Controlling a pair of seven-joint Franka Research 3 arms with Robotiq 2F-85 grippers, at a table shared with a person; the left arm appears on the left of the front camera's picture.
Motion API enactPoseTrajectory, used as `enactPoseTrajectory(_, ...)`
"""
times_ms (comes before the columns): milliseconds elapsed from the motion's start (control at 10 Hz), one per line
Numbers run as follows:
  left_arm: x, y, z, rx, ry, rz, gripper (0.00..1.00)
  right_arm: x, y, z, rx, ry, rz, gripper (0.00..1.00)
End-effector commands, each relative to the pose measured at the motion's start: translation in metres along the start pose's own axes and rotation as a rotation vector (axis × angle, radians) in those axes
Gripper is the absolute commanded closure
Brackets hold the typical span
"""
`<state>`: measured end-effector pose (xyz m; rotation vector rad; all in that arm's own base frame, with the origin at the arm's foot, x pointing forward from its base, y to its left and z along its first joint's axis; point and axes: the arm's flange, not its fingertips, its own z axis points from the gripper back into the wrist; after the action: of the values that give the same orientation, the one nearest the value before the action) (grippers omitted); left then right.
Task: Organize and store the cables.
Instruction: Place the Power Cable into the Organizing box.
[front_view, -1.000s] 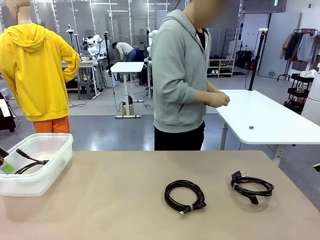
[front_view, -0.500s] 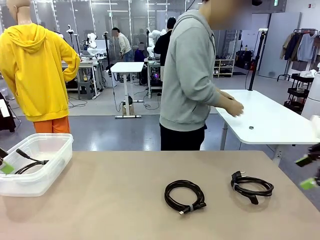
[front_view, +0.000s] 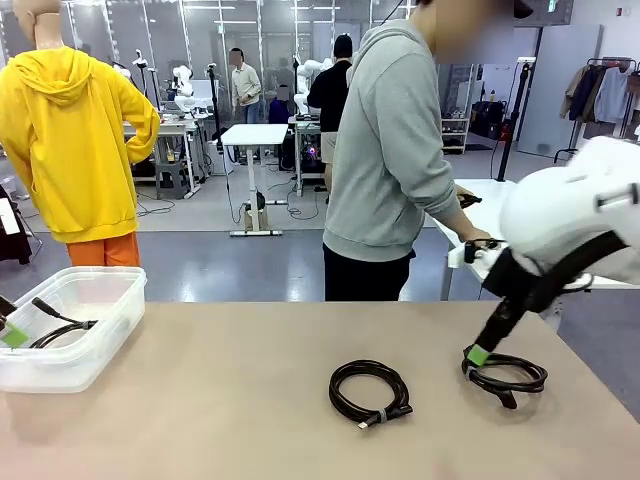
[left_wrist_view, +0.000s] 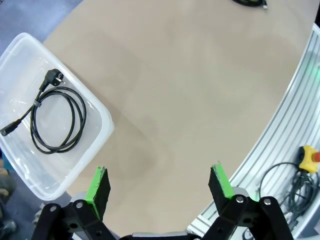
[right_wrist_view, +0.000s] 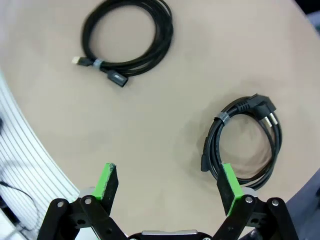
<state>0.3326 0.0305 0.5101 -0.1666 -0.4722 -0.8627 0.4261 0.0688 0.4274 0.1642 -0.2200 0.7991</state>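
Observation:
Two black cables lie coiled on the tan table (front_view: 220, 400): a tied coil (front_view: 337, 388) in the middle and a coil with a power plug (front_view: 540, 375) to its right. My right gripper (front_view: 480, 358) hangs open well above the table near the plug coil. In the right wrist view that coil (right_wrist_view: 212, 145) lies ahead of the open gripper (right_wrist_view: 168, 181), close by its right finger (right_wrist_view: 230, 182), with the tied coil (right_wrist_view: 135, 64) farther off. A third cable (left_wrist_view: 83, 117) lies in the clear bin (left_wrist_view: 95, 100) at far left. My left gripper (left_wrist_view: 160, 184) is open over bare table beside the bin.
The clear bin (front_view: 70, 372) stands at the table's left edge with its cable (front_view: 60, 325) inside. A person in a grey hoodie (front_view: 390, 150) stands beyond the far edge, turned toward a white table (front_view: 470, 200) at the right. An aluminium rail (left_wrist_view: 280, 145) borders the table's near side.
My right arm has come in from the right and brought its open gripper toward the plug coil. The person has stepped right toward the white table. The cables have not moved.

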Motion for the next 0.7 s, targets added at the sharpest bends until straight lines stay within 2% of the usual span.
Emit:
enactPoseTrajectory(0, 0.001, -0.001, 0.002, -0.001, 0.008, 0.007, 0.00, 0.023, -0.017, -0.015, 0.050, 0.061, -0.127, 0.00)
enactPoseTrajectory(100, 0.001, -0.001, 0.002, -0.001, 0.008, 0.007, 0.00, 0.029, -0.026, -0.026, 0.050, 0.065, -0.168, 0.00)
enactPoseTrajectory(200, 0.001, -0.001, 0.002, -0.001, 0.008, 0.007, 0.00, 0.030, -0.023, -0.026, 0.015, 0.120, -0.151, 0.00)
enactPoseTrajectory(300, 0.001, -0.001, 0.002, -0.001, 0.008, 0.007, 0.00, 0.018, -0.015, -0.027, 0.029, 0.057, -0.118, 0.00)
enactPoseTrajectory(600, 0.001, -0.001, 0.002, -0.001, 0.008, 0.007, 0.00, 0.024, -0.022, -0.033, 0.029, 0.075, -0.135, 0.00)
